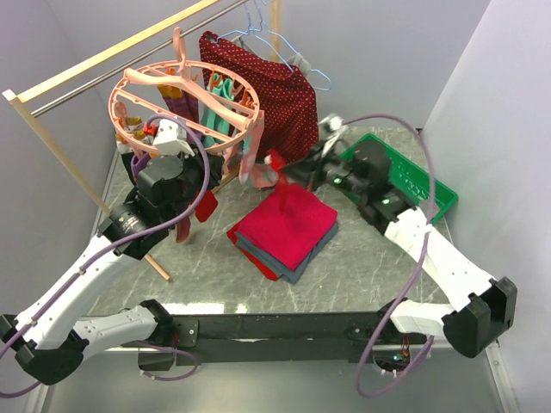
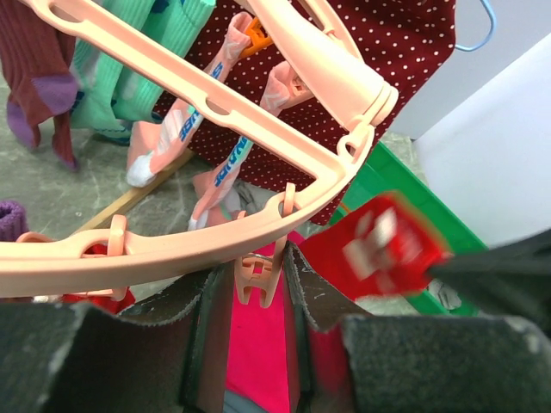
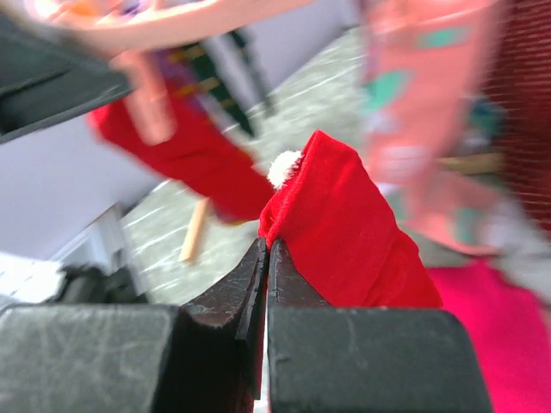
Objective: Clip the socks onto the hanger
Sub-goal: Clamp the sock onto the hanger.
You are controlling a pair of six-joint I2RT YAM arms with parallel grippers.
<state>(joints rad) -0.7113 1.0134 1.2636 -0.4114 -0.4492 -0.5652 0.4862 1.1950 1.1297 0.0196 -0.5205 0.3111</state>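
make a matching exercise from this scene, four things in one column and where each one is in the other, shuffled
Things:
1. red sock
2. pink clip
3. folded cloth stack
4. dotted garment

Places:
a. lying flat on the table
b. between the fingers of the left gripper
c. hanging up behind the hanger
d. pinched in the right gripper

Pairs: 1-d, 2-b, 3-a, 4-c

The round pink hanger [image 1: 185, 82] hangs at the upper left of the top view. Teal socks [image 2: 120, 77] and a maroon sock [image 2: 34, 60] are clipped beneath it. A red sock [image 3: 344, 224] with white marks is held in the right gripper just right of its rim.
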